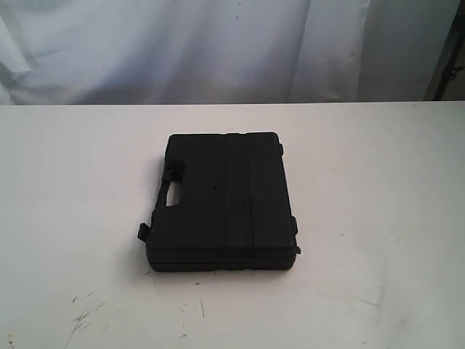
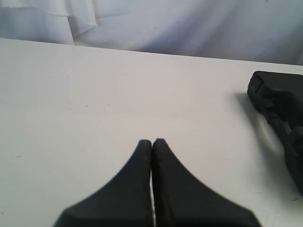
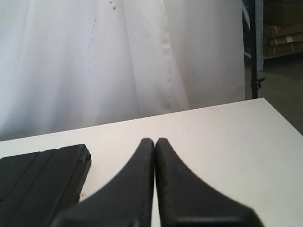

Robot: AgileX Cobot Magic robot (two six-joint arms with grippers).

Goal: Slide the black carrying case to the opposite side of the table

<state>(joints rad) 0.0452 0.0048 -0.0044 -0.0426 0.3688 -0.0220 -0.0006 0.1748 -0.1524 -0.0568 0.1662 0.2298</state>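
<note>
My worktop [image 1: 378, 218] is plain white, with dark scratch marks [image 1: 83, 316] by its near edge; a white curtain [image 1: 218, 43] hangs behind its far edge, and stacked cardboard boxes [image 3: 283, 28] show past one side. The black carrying case [image 1: 232, 200] lies flat about the middle of the worktop. My left pincer [image 2: 152, 142] is closed tight on nothing, the case apart from it; my right pincer [image 3: 155, 141], likewise closed and empty, has the case well off to its left.

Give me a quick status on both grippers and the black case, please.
Left gripper shut, empty. Right gripper shut, empty. Black carrying case flat on table, untouched. No obstacles seen.
</note>
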